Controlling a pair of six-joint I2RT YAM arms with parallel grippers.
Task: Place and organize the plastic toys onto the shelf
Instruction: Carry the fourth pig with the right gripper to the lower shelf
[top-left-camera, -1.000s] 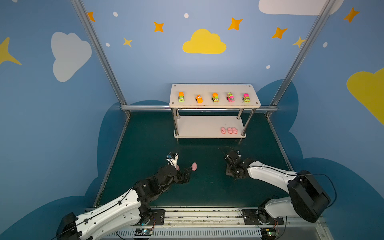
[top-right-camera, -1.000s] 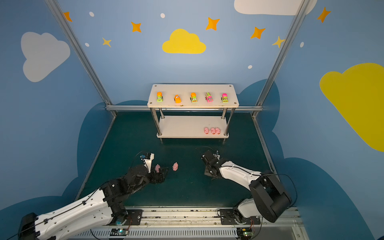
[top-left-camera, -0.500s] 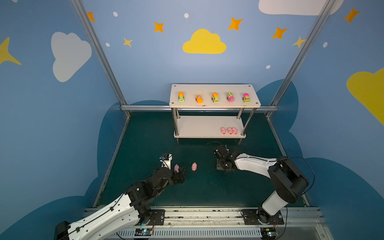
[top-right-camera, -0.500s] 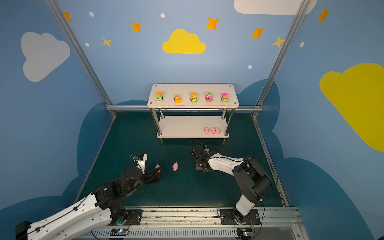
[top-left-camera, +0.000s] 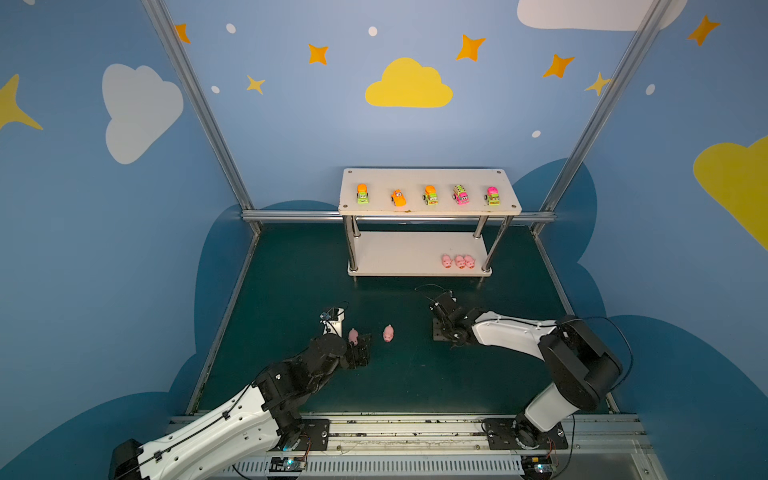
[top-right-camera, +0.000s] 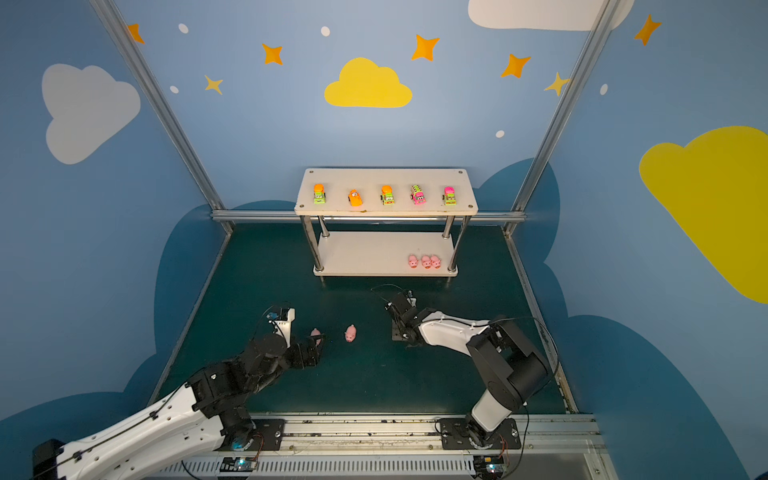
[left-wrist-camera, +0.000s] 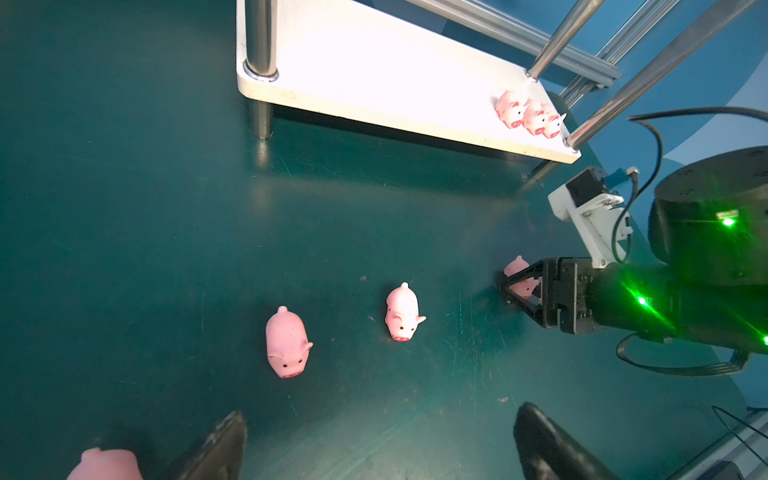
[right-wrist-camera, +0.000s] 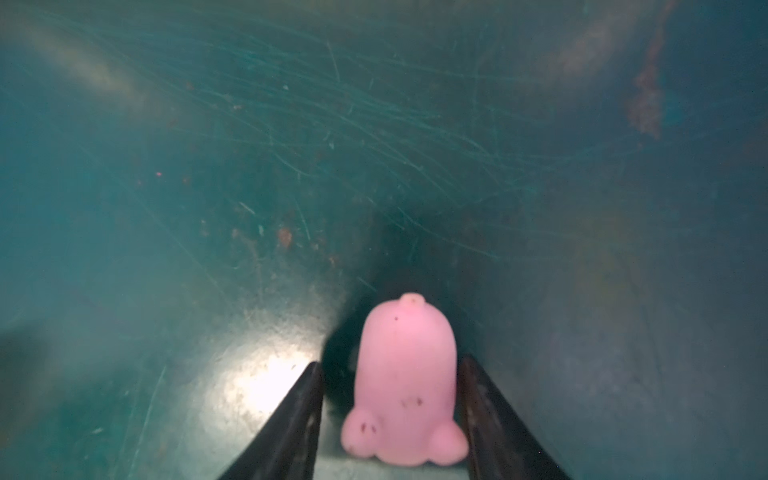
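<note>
The right jaws stand partly open astride 1 pink pig (right-wrist-camera: 405, 386), with a dark gap showing on 1 side, so nothing is clamped. The pig rests on the green counter (right-wrist-camera: 208, 166) between them. Its long axis runs along the jaws, tail nub pointing out past the tips and head back toward the wrist. I judge this suits a grip: closing would meet the narrow flanks rather than snout and tail.

Across the counter, the left jaws are spread wide and empty. Just outside 1 of them sits a corner pig (left-wrist-camera: 106, 463), only its back in view. Ahead of them, within their span, lie a nearer pig (left-wrist-camera: 288, 343) and a farther pig (left-wrist-camera: 402, 313), apart. Their long axes are nearly parallel, snouts toward the left jaws and tails toward the shelf (left-wrist-camera: 374, 70).

Far beyond both pairs of jaws, 3 pigs (left-wrist-camera: 530, 114) stand close together on the lower board beside a post, snouts to its front edge. They are likely packed close to leave room for the other 4. On the top board 5 vehicles (top-left-camera: 431, 195) form a spaced row, long axes across the board, noses front
</note>
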